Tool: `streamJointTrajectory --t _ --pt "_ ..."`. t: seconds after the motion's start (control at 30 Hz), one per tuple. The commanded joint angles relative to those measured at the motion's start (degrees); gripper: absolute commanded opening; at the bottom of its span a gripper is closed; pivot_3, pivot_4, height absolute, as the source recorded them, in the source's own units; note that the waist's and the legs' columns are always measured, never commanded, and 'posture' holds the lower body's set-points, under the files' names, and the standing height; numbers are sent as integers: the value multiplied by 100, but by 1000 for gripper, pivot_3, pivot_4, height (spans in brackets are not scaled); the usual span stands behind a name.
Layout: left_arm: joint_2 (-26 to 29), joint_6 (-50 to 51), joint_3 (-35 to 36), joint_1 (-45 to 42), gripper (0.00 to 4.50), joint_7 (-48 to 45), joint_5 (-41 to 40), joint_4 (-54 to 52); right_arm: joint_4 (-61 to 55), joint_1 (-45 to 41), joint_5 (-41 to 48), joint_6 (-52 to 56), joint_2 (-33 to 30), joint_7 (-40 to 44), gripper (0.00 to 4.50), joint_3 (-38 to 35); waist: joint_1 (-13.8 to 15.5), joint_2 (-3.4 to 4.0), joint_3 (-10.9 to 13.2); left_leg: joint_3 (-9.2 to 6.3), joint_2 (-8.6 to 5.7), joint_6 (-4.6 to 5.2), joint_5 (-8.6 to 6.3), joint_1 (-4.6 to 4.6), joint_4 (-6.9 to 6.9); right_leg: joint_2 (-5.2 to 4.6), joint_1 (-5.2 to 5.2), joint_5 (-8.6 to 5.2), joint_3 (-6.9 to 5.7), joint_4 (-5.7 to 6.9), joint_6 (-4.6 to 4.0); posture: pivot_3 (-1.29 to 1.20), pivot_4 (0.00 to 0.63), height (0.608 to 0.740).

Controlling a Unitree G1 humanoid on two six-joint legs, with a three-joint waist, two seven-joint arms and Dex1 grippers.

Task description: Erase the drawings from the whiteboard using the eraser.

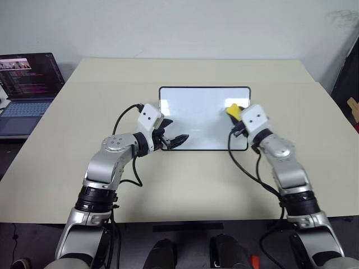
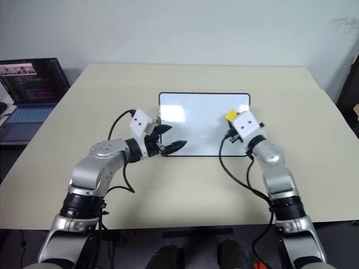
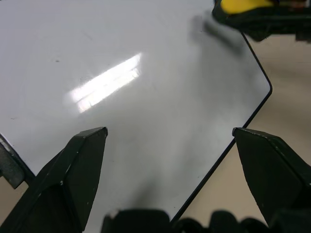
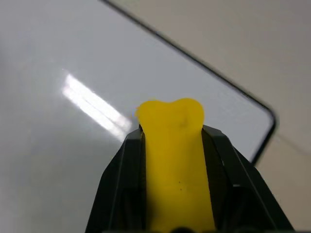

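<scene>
On beige table (image 1: pixel 185 185), by white wall: whiteboard (image 1: pixel 196 115); left jaws apart, right jaws clamp eraser (image 4: pixel 175 160).

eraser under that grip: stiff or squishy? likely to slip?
Probably soft: the eraser bulges above the right gripper's shut fingers, suggesting foam. Slipping looks unlikely, since it's pinched on both sides. It's likely light, given how small it looks beside the whiteboard.

My right end effector (image 1: pixel 240 119) covered the near right part of the whiteboard (image 1: pixel 196 112), and most of the eraser (image 1: pixel 232 109) sat hidden between its fingers. In my right wrist view the eraser's lower end was cut off at the edge. Any drawings were too faint to tell. The laptop (image 1: pixel 25 89) was cropped at the side
</scene>
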Motion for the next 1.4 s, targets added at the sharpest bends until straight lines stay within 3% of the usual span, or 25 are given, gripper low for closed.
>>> streamJointTrajectory --t 0.03,0.2,0.4,0.67,1.1,1.4 --pt "-138 -204 -261 -182 4500 -321 -149 -376 -1000 399 230 254 -146 -100 1200 -526 11 0 0 -5 -3 0 0 -13 1 -5 -7 -1 -1 -6 1 0 150 740" --pt "-401 -294 -766 -481 4500 -788 -157 -319 -1958 1303 479 1068 -140 -339 1200 -1269 44 0 0 -24 -6 -1 -1 -44 0 -6 -14 1 -6 -35 2 0 150 740" --pt "-760 -636 -1400 -1043 4500 -1360 16 34 -2329 1885 759 2120 206 -828 1200 -1844 31 5 -1 -17 -8 5 -5 -40 0 2 -11 1 -5 -36 4 0 150 740" --pt "-1339 -934 -1851 -1650 4500 -2014 6 646 -2010 1751 1270 3150 406 -927 1200 -2016 -12 16 -6 -8 -6 10 -6 -34 2 21 -8 2 -5 -34 6 0 150 740" --pt "-1529 -1358 -2123 -1646 4500 -2148 472 933 -1071 1449 1629 3106 241 -1060 1200 -2184 -11 22 -6 -1 -6 15 -8 -34 4 23 -9 3 -4 -33 8 0 150 740" --pt "-1573 -1452 -2065 -1628 4500 -1955 728 1085 -902 1391 1683 2958 54 -1031 4283 -2146 -11 23 -6 -1 -6 15 -8 -34 5 23 -8 3 -4 -31 8 0 150 740"
